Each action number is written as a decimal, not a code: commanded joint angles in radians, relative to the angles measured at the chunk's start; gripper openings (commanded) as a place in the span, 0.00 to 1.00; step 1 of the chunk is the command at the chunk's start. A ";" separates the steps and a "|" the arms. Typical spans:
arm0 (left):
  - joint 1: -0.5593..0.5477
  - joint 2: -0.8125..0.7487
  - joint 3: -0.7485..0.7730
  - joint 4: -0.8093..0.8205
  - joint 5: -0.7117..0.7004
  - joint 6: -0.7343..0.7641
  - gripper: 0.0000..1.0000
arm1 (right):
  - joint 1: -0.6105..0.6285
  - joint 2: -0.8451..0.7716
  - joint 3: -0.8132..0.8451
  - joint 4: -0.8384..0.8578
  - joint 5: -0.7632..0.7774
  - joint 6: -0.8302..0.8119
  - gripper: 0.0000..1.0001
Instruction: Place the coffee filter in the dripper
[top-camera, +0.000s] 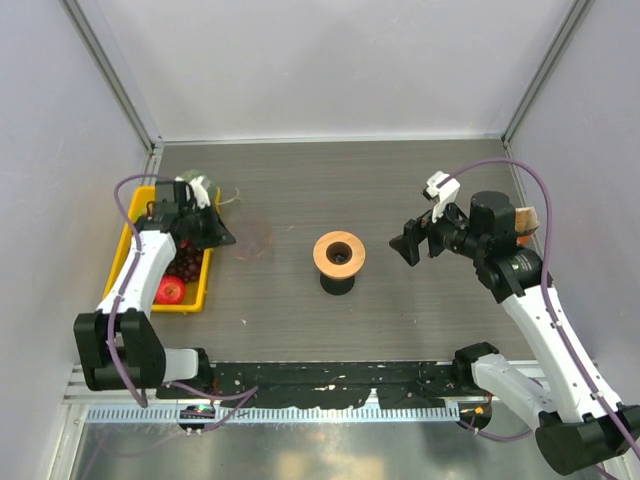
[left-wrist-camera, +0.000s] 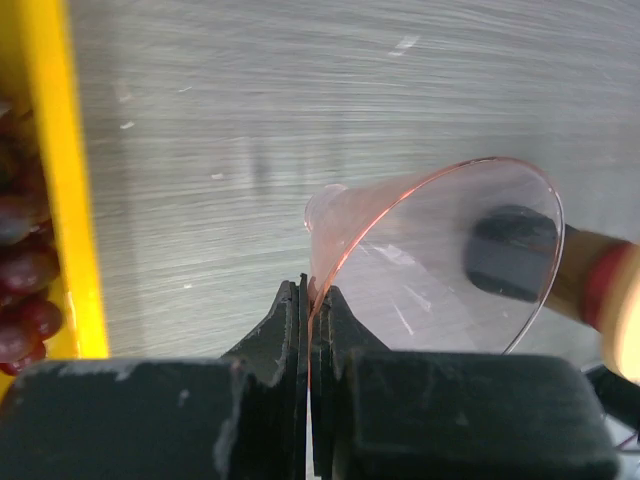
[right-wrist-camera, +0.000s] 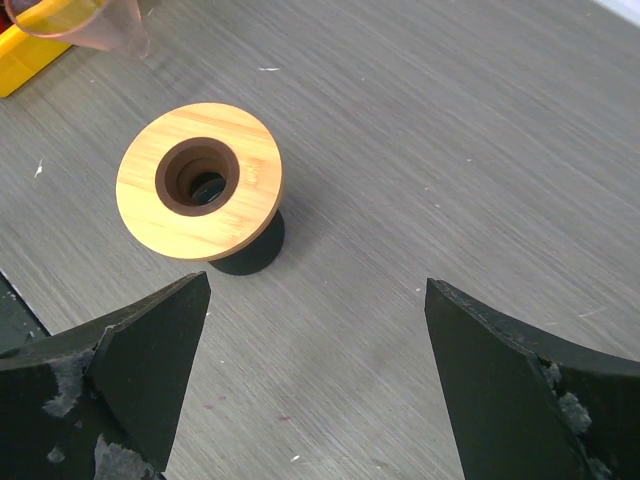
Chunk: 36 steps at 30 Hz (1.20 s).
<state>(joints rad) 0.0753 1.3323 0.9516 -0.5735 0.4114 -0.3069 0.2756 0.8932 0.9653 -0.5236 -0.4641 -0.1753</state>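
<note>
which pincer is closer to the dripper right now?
Right. The right pincer hangs open just right of the dripper; the left pincer is farther off to its left, by the yellow tray, shut on a pink filter cone.

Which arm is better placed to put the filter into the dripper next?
Left. The left gripper is shut on the pinkish see-through coffee filter; the right gripper hangs open and empty near the dripper.

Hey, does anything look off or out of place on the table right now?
One thing: the coffee filter, a clear pinkish cone, is tipped sideways near the yellow tray, pinched at its rim by the shut left gripper. The dripper stands upright mid-table with nothing in it. No spills or damage are visible.
</note>
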 joint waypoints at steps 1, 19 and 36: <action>-0.164 -0.094 0.208 -0.201 0.034 0.046 0.00 | 0.001 -0.050 0.042 0.019 0.038 -0.049 0.95; -0.557 0.099 0.679 -0.425 0.056 0.023 0.00 | -0.001 -0.042 0.095 -0.026 0.039 0.019 0.95; -0.674 0.301 0.817 -0.454 0.069 0.045 0.02 | 0.001 -0.034 0.069 0.004 0.045 0.036 0.96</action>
<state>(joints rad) -0.5961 1.6257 1.7130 -1.0252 0.4477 -0.2756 0.2756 0.8707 1.0431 -0.5705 -0.4274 -0.1513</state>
